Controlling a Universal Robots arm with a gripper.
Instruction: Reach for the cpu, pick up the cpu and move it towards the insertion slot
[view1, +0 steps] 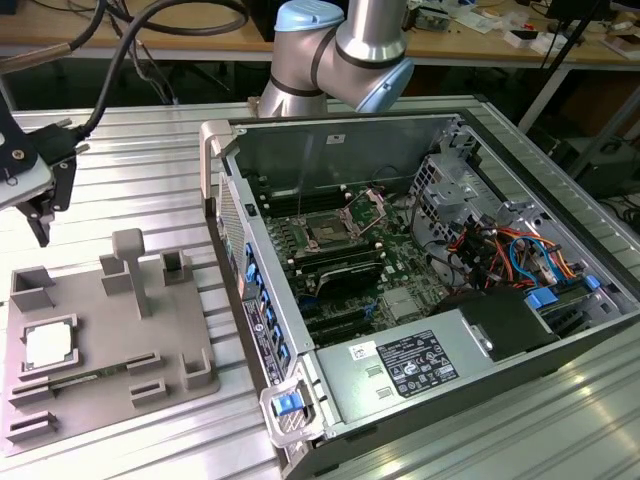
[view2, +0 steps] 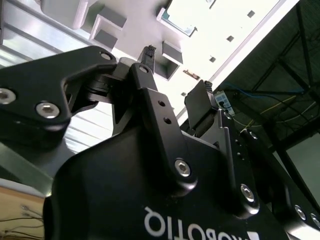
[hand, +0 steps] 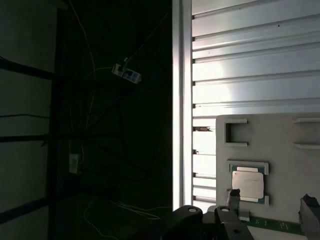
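Exterior view: end effector (view1: 52, 212) spread open and empty, hanging beyond the cpu (view1: 47, 345) seated in the grey fixture (view1: 120, 350) at the exterior view's left; an off-centre descent might strike the fixture's rim.

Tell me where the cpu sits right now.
The cpu lies flat on the grey fixture plate at the exterior view's left, beside the open computer case, clear of the gripper.

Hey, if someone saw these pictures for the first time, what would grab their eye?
The open computer case on the exterior view's right, its insertion slot bared. On the exterior view's left, the silvery cpu lies in a grey fixture plate, with the open pincer hovering above it, empty.
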